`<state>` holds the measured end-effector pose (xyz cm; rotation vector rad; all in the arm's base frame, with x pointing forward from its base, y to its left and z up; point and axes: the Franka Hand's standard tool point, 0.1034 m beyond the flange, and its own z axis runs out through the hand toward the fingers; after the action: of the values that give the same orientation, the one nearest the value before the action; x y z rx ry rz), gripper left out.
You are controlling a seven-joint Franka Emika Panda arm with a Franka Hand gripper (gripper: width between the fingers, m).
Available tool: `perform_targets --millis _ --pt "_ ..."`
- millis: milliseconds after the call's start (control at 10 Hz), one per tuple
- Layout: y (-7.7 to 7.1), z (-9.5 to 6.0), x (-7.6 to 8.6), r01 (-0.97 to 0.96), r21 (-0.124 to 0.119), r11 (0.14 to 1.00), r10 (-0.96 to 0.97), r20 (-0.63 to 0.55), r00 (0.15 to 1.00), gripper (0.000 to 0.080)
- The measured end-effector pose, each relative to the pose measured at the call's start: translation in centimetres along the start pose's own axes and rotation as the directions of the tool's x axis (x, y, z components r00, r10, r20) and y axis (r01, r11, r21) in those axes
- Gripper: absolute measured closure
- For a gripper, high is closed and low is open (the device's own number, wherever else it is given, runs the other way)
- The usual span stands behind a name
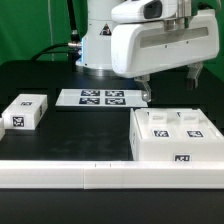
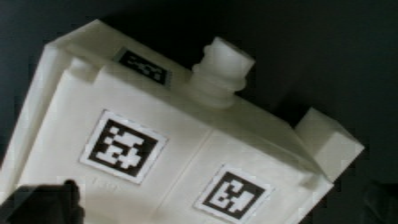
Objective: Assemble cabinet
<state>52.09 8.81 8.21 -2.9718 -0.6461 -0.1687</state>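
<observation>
The cabinet (image 1: 175,135) is a large white box with black-and-white tags, lying flat on the black table at the exterior view's right. My gripper (image 1: 168,84) hangs above its far edge, open and empty, with its two dark fingers spread apart. In the wrist view the cabinet (image 2: 178,110) fills most of the frame. It shows two large tags, one small tag and two short white stubs on its edge. One dark finger (image 2: 43,200) shows at the frame's edge over the cabinet's face. The other finger is not clearly visible there.
A small loose white block with tags (image 1: 25,112) lies at the exterior view's left. The marker board (image 1: 100,97) lies flat behind the middle. A long white rail (image 1: 100,176) runs along the table's front. The robot's base (image 1: 100,45) stands at the back.
</observation>
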Motion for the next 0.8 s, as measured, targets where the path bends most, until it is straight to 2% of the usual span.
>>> perform_targets --millis 300,400,500,600,700,800 --pt "-0.3 0.1 0.1 -0.192 0.017 0.981 0.193 -0.001 0.981 0.0002" --pt "-1.0 0.2 -0.1 -0.289 0.016 0.957 0.289 0.01 0.957 0.0002" --pt "-2.0 0.6 -0.6 -0.402 0.005 0.915 0.402 0.044 0.915 0.0002" --pt "-2.5 1.1 -1.3 -0.488 -0.017 0.872 0.488 0.073 0.87 0.0002" --pt "-2.3 1.2 -1.5 -0.504 -0.033 0.863 0.505 0.074 0.86 0.0002" --pt "-2.2 1.4 -1.7 -0.582 -0.037 0.812 0.583 0.073 0.809 0.0002"
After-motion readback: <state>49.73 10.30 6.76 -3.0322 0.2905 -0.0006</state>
